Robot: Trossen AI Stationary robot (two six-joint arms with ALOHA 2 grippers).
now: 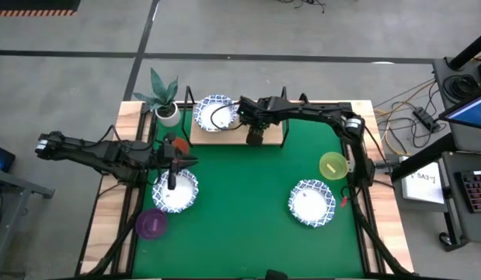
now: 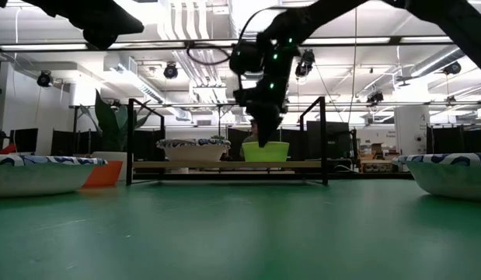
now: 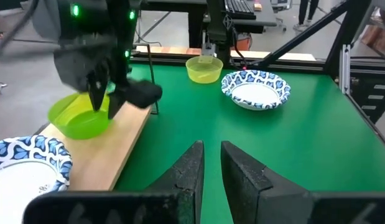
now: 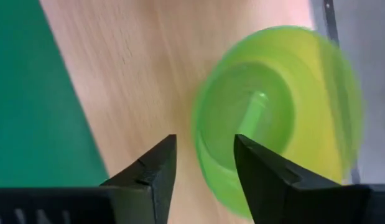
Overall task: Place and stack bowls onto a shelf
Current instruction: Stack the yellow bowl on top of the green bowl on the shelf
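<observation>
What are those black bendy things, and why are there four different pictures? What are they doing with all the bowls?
Those are two robot arms, each ending in a pincer with two jaws. One picture looks down from above, one looks across from table height, and the other two come from little cameras on each arm's wrist.

On the green mat lie two blue-patterned bowls, a yellow-green bowl and a purple bowl. At the back stands the wooden shelf, with another patterned bowl on it.

The right gripper is over the shelf, right at the green bowl that sits on the board. Its jaws are apart, with one inside the bowl's edge, so nothing is squeezed.

The left gripper waits above the patterned bowl on the left, holding nothing, its jaws only a little apart.
</observation>
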